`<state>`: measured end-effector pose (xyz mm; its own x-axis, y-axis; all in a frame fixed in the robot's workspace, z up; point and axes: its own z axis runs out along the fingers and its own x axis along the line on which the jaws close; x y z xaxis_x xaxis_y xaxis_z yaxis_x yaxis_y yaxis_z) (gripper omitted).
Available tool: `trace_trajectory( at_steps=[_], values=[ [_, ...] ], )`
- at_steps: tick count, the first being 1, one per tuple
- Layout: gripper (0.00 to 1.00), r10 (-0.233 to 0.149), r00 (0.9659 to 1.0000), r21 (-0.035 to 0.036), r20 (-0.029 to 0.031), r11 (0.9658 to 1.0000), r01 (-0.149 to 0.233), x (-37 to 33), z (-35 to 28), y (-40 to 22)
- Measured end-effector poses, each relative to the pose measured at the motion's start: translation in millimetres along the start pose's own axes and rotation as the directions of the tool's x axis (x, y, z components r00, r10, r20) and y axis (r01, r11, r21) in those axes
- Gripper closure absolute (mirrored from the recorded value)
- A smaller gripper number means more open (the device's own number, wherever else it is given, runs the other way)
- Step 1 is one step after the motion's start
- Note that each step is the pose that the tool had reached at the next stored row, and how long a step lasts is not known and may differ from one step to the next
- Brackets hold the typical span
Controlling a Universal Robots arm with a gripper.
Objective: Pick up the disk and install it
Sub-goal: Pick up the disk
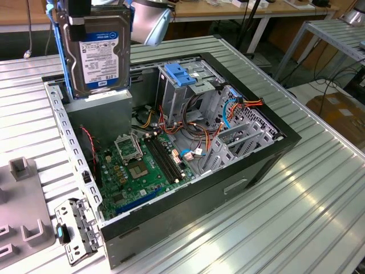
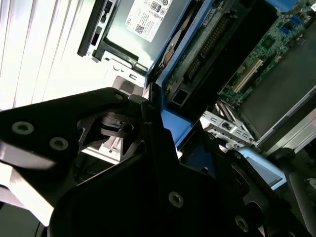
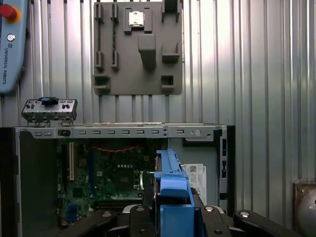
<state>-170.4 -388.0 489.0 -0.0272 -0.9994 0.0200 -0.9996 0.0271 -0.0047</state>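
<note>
Blue-railed disk [image 1: 98, 54] in pincer [image 1: 80, 16] above computer case [image 1: 251, 171]

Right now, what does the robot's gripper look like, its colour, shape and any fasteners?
The gripper is matte black, built from flat, angular linkage plates joined at round pivots. Silver screws with dark centres dot the plates in both wrist views.

The disk [image 1: 98, 54] hangs above the open case [image 1: 199, 200] — over its power-supply box [image 1: 105, 117].
</note>
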Motion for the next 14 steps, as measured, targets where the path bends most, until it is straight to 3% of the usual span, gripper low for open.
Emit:
trace_trajectory(
  at_steps=[7, 10, 14],
  values=[
    [0.63, 0.0, 1.0, 0.0, -0.0001, 1.0, 0.0, 0.2, 0.2, -28.3],
    [0.63, 0.001, 1.0, 0.0001, 0.0001, 1.0, -0.001, 0.7, 0.3, -34.4],
    [0.63, 0.004, 1.0, -0.0001, 0.0, 1.0, -0.004, 3.9, 0.9, -36.9]
  ],
)
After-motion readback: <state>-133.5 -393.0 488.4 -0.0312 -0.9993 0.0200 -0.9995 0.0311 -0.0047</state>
